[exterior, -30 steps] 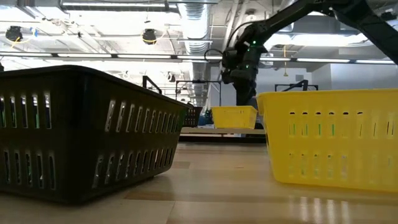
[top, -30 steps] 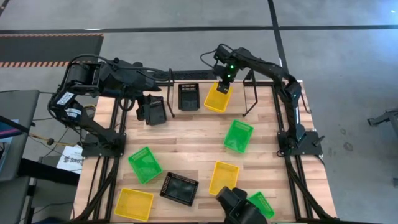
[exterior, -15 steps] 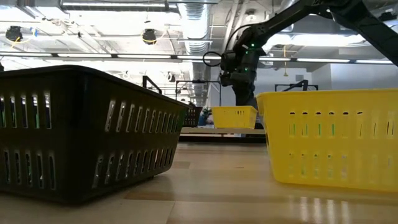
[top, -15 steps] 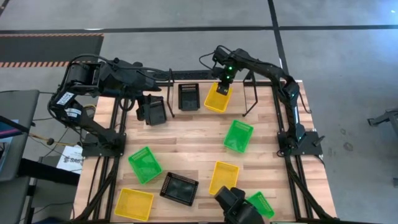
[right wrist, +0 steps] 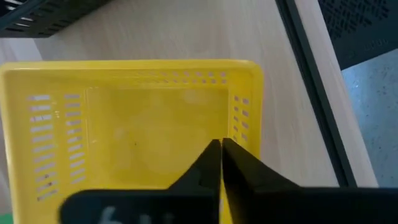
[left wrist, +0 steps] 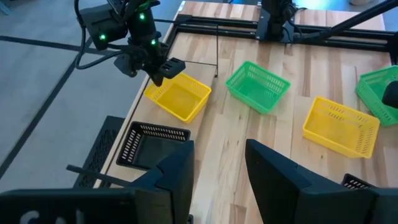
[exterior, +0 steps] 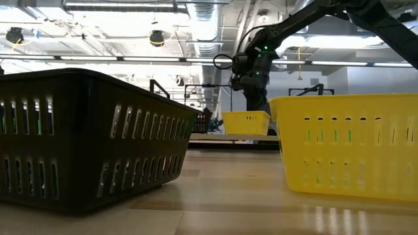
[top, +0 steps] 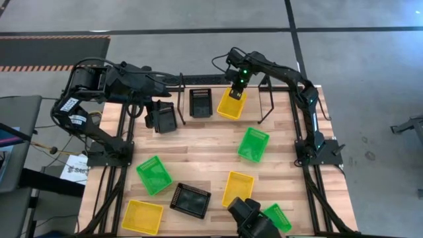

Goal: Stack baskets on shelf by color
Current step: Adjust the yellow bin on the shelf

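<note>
The left gripper [top: 162, 119] hangs just off the left end of the shelf [top: 181, 99], its fingers apart with nothing between them; it appears to be waiting its turn, clear of the other arm's work. Just beyond its fingertips, on the far side of the shelf's post, a black basket [top: 200, 102] sits in the shelf, open side up, probably the start of the black pile.

Next along, the right gripper [top: 236, 91] reaches down at the shelf's back edge with its fingers drawn together over the inside of a yellow basket [top: 230, 104]. In the right wrist view they reach in past the wall nearest that wrist, and the rest of the basket stretches away from the fingertips. The basket lies askew beside the black one, not square to the shelf, which suggests that it still has to be turned and seated in its own bay.

On the table [top: 198, 149] well away from both grippers, toward the near edge, the other baskets lie scattered, among them a green basket [top: 253, 144], the nearest to the right gripper and perhaps the next within its reach
</note>
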Controlling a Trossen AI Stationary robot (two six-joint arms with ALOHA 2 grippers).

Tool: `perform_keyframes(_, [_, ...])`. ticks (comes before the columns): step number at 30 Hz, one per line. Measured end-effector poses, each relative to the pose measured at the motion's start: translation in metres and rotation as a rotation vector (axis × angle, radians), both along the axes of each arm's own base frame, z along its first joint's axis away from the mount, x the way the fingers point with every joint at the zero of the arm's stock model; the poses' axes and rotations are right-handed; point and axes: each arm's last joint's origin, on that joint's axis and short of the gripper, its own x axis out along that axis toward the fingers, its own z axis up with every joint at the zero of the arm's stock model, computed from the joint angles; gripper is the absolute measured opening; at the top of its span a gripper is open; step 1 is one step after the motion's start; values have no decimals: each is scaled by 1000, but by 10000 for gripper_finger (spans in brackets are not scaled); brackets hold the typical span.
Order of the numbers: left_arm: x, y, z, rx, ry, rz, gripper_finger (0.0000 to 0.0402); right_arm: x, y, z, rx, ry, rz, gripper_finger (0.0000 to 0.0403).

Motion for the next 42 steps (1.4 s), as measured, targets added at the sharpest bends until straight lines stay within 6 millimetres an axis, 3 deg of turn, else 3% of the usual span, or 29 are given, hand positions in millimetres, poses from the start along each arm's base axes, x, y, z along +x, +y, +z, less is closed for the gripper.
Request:
perform_keyframes(7, [0,0,0,-11,-4,9,132,0,0,0,-9,-1,30,120])
perform_keyframes(12, [0,0,0,-11,-4,9,132,0,0,0,-13,-2,48,133])
perform_keyframes(20, [0,0,0,-11,-4,9,132,1,1,0,15,-30,58,101])
perform_keyframes(27, [0,0,0,-11,-4,10,132,1,1,0,12,-30,69,9])
perform_keyframes(37, [0,0,0,-11,-5,10,132,3,3,0,10,-30,82,3])
perform_keyframes(42, [0,0,0,-14,-6,12,132,8,12,14,7,-24,153,2])
